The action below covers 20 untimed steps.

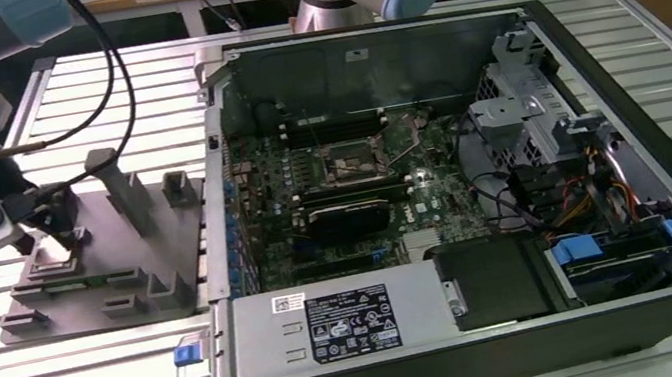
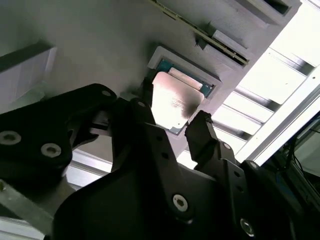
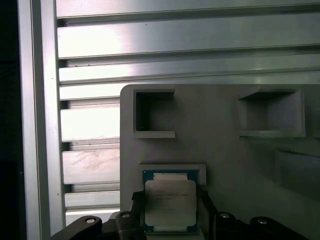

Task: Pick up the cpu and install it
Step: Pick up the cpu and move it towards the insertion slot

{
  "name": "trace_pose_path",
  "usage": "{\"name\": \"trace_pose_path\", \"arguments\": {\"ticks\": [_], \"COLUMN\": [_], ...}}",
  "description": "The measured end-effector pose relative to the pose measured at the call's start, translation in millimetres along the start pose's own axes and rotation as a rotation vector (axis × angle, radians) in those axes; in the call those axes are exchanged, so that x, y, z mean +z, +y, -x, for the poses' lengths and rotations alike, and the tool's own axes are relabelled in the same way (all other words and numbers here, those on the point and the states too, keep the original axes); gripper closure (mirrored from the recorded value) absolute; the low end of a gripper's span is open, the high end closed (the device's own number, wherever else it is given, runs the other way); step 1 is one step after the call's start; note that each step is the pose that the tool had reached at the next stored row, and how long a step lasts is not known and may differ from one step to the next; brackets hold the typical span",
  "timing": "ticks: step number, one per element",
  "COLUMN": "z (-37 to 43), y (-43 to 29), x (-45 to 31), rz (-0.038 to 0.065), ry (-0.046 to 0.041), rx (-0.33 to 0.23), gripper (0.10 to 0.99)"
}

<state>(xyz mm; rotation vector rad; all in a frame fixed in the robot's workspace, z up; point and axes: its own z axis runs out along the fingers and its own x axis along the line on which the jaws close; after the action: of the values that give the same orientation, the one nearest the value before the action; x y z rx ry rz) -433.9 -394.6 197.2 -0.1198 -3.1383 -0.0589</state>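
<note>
- Noted gripper (image 2: 172, 109) spread, fingers (image 3: 137, 202) flanking cpu (image 3: 170, 202) on two opposite sides; cannot tell whether touching.
- Found cpu seated flat in recess of grey fixture (image 3: 225, 150), directly between the fingertips.
- Located socket (image 1: 350, 162) inside open case (image 1: 646, 99), well apart from gripper.
</note>
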Motion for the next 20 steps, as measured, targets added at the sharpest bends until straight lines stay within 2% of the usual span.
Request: {"name": "trace_pose_path", "arguments": {"ticks": [1, 2, 6, 10, 13, 20], "z": [-0.1, -0.1, -0.2, 0.0, 1.1, 3.3], "y": [0.0, 0.0, 0.0, -0.1, -0.1, 0.1], "x": [0.0, 0.0, 0.5, 1.9, 3.7, 6.4], "rz": [0.0, 0.0, 0.0, -0.001, -0.002, -0.002], "ry": [0.0, 0.0001, 0.0011, 0.0063, 0.0142, 0.0224], "rx": [0.0, 0.0, 0.0, 0.0, 0.0, 0.001], "gripper": [0.561, 0.498, 0.498, 0.498, 0.498, 0.498]}}
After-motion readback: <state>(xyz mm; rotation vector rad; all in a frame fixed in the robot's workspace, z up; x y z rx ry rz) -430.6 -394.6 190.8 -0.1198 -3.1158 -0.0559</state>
